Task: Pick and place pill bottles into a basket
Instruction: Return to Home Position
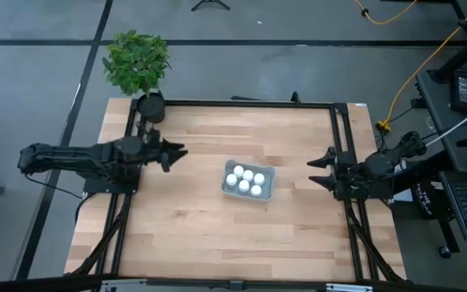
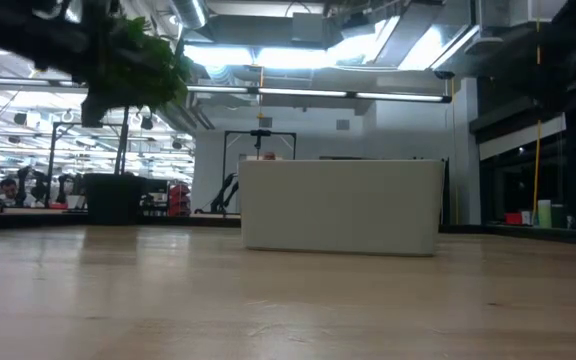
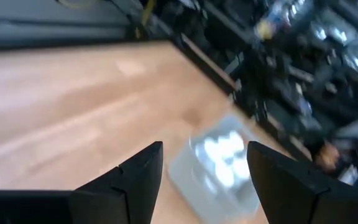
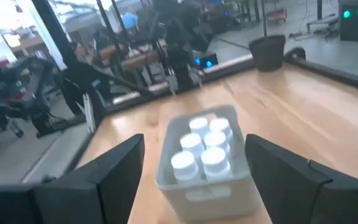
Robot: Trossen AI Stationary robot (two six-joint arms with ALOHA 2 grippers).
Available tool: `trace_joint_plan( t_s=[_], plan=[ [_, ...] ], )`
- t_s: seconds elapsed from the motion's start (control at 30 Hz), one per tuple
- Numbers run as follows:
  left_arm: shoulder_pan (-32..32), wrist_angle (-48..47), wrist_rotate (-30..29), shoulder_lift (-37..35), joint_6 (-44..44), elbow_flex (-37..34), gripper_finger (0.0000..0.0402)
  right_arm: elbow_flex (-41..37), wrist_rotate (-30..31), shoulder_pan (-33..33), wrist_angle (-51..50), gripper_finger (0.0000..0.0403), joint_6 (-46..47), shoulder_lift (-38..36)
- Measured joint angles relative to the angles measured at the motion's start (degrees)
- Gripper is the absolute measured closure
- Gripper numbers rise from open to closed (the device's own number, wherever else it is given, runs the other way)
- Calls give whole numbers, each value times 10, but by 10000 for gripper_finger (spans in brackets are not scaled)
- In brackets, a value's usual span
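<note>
The pale grey-blue basket [image 1: 248, 181] stands on the wooden table near its middle, with several white pill bottles [image 1: 246, 180] upright inside it. It also shows in the low view [image 2: 341, 205], the left wrist view [image 3: 213, 165] and the right wrist view [image 4: 205, 168]. My left gripper [image 1: 178, 152] is open and empty, left of the basket. My right gripper [image 1: 319, 171] is open and empty, right of the basket. Both stand apart from the basket.
A black pot with a green plant [image 1: 139, 69] stands at the table's far left corner. Black frame rails [image 1: 340, 146] run along the table's sides. Bare wood lies in front of and behind the basket.
</note>
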Motion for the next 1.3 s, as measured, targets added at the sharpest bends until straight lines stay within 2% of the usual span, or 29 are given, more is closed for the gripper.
trace_joint_plan(
  t_s=[0.1, 0.27, 0.4, 0.73, 0.93, 1.0, 1.07, 1.2, 1.3],
  plan=[
    [0, 4, 47, 0, 0, -33, 176, -22, 1, 0, -8, 122, 0, 0],
    [0, 1, 55, -12, -53, -72, 176, -47, 2, 0, -55, 122, -4, 0],
    [0, -7, 86, -10, -111, -91, 176, -44, -4, 0, -55, 122, -15, 5],
    [0, -8, 80, -15, -116, -98, 176, -44, -4, 0, -54, 122, -15, 4],
    [8, 15, 80, -124, -116, -154, 176, -46, -5, 0, -50, 122, -16, 0],
    [17, 60, 91, -160, -111, -168, 176, -46, -5, 0, -49, 122, -16, 0],
    [23, 96, 98, -189, -111, -172, 176, -47, -5, 0, -49, 122, -16, 0],
    [29, 95, 97, -264, -111, -172, 176, -49, -6, -1, -42, 122, -17, 0],
    [31, 121, 94, -267, -111, -172, 176, -55, -16, -17, -4, 122, -17, 0]
  ],
)
